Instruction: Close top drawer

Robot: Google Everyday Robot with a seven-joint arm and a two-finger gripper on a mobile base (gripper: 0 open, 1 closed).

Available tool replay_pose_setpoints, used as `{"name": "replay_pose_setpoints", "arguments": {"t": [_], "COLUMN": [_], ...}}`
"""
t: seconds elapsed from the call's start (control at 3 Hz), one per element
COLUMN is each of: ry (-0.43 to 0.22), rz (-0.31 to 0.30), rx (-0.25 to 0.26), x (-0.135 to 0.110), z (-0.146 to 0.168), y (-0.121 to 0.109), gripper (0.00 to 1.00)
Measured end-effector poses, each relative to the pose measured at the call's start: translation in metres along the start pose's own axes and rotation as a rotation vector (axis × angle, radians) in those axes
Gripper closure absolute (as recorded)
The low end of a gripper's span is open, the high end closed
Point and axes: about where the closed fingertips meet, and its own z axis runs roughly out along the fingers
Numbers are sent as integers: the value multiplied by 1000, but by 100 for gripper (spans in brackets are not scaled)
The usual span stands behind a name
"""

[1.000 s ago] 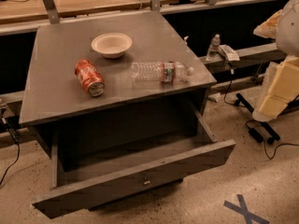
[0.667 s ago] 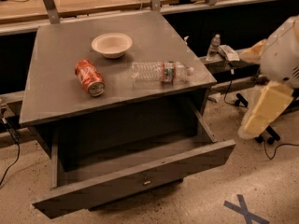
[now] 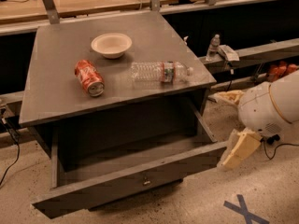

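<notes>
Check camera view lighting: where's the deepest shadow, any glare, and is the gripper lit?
Camera view: dim, warm light; the deepest shadow sits inside the open top drawer, under the cabinet top. Camera view: no harsh glare, only faint highlights on the water bottle. Camera view: the gripper, beside the drawer's right front corner, is pale and clearly lit; the arm is cut by the right edge.

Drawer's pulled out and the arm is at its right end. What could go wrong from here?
1. The gripper sits by the right end of the top drawer, far from the knob; pushing there might skew and jam it.
2. A hard shove could jolt the cabinet, so the can and water bottle lying on their sides on top may roll off.
</notes>
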Motion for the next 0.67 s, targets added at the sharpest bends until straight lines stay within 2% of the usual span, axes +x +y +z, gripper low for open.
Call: {"name": "replay_pose_setpoints", "arguments": {"t": [0.33, 0.67], "ry": [-29, -43], "rz": [-64, -77], "rx": [0, 2], "x": [-3, -5], "z": [2, 18], "y": [2, 1], "gripper": [0, 0]}}
